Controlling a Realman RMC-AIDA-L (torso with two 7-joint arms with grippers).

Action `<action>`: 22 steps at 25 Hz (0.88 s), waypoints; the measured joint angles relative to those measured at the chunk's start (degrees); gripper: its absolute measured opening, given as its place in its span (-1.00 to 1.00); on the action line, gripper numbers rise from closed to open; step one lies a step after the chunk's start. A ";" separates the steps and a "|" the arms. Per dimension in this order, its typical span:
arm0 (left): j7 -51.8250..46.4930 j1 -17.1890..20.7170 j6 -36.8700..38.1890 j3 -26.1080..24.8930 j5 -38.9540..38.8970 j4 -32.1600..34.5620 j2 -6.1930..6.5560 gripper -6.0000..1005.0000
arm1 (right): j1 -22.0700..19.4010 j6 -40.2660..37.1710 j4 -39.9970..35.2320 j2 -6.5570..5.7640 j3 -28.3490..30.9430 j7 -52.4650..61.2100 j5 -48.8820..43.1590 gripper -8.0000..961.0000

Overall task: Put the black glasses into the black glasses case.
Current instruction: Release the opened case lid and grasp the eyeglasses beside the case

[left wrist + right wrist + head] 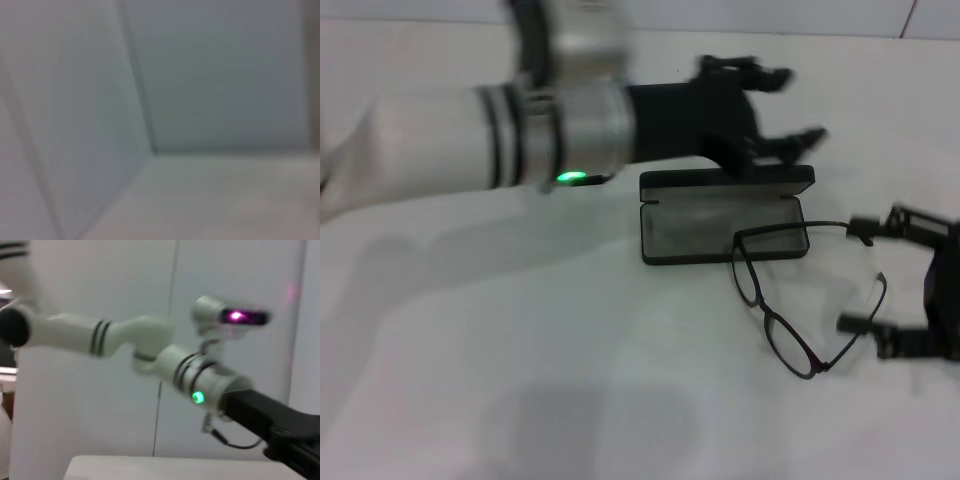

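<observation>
The black glasses case (720, 228) lies open on the white table, its grey lining up and its lid (725, 181) at the far side. The black glasses (790, 335) lie unfolded just right of it, with one lens rim over the case's front right corner. My left gripper (796, 108) is open and empty, hovering over the far right end of the lid. My right gripper (865, 277) is open at the right edge. The ends of the glasses' temple arms lie between its fingers, and the far fingertip (865, 229) is by one temple end.
The white table (520, 350) stretches to the left and front of the case. My left arm (470, 135) reaches across the far left. The right wrist view shows that arm (200, 380) and its wrist camera (235, 317) against a wall. The left wrist view shows only a wall corner (152, 150).
</observation>
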 joint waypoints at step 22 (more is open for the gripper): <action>19.96 3.01 2.30 -9.63 -24.59 -22.57 0.15 0.36 | 13.55 9.11 -47.40 0.10 -25.25 93.54 -36.35 0.78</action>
